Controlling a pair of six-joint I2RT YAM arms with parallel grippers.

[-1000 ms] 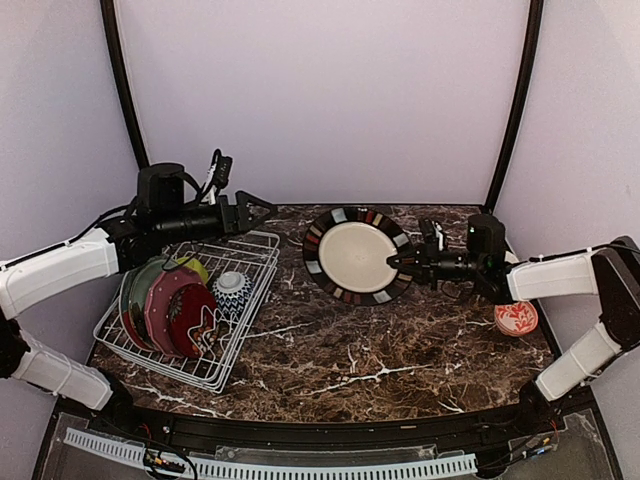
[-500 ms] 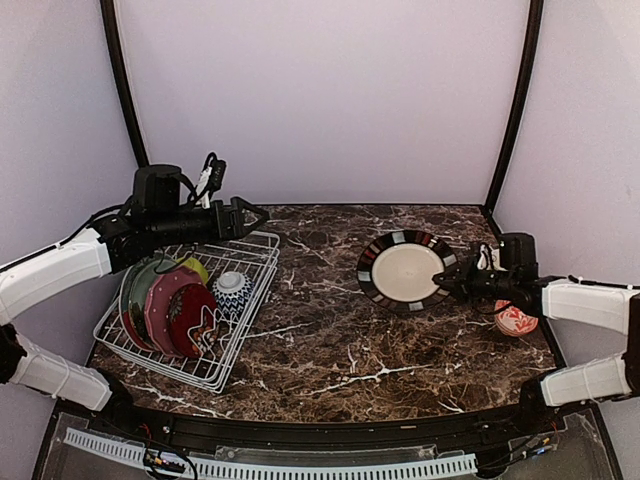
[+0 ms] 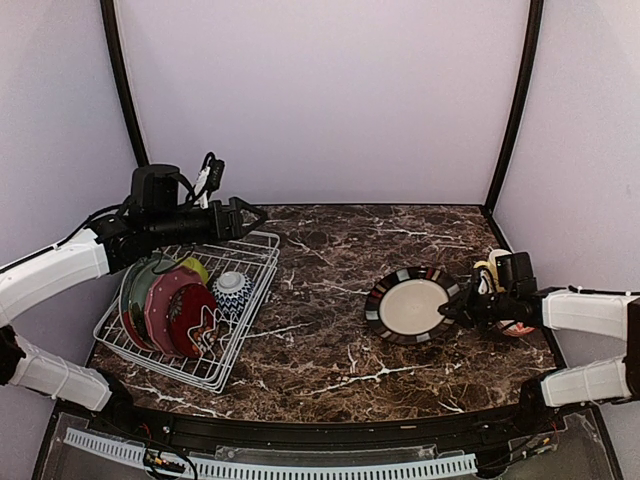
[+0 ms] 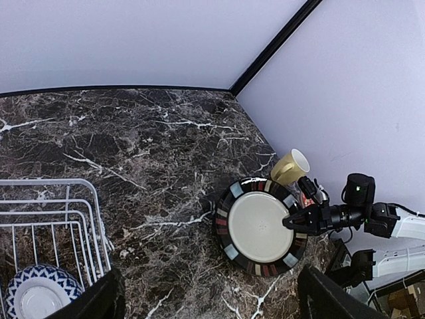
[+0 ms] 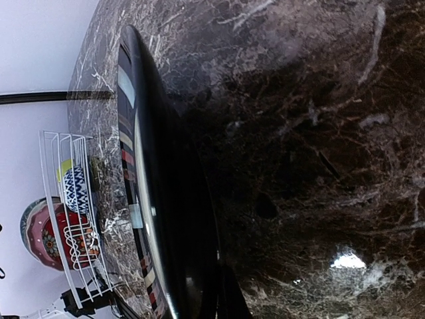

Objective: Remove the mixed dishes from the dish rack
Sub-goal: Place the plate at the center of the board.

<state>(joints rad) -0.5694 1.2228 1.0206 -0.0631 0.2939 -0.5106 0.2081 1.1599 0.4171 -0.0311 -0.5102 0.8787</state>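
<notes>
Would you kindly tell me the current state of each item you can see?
striped plate: held at its rim by right claw, close to table.
left claw: open, above dish rack.
floral plates: upright in the rack.
blue-white bowl: in the rack.
yellow mug: on the table.

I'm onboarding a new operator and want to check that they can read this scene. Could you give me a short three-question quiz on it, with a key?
1. True or false: the blue-white bowl sits in the dish rack.
2. Choose one. The striped-rim plate is: A in the dish rack; B gripped at its rim by the right tool; C held by the left tool.
3. Fill in: the left tool, above the dish rack's far edge, is ___ (open or shut).
Key: 1 true; 2 B; 3 open.
</notes>
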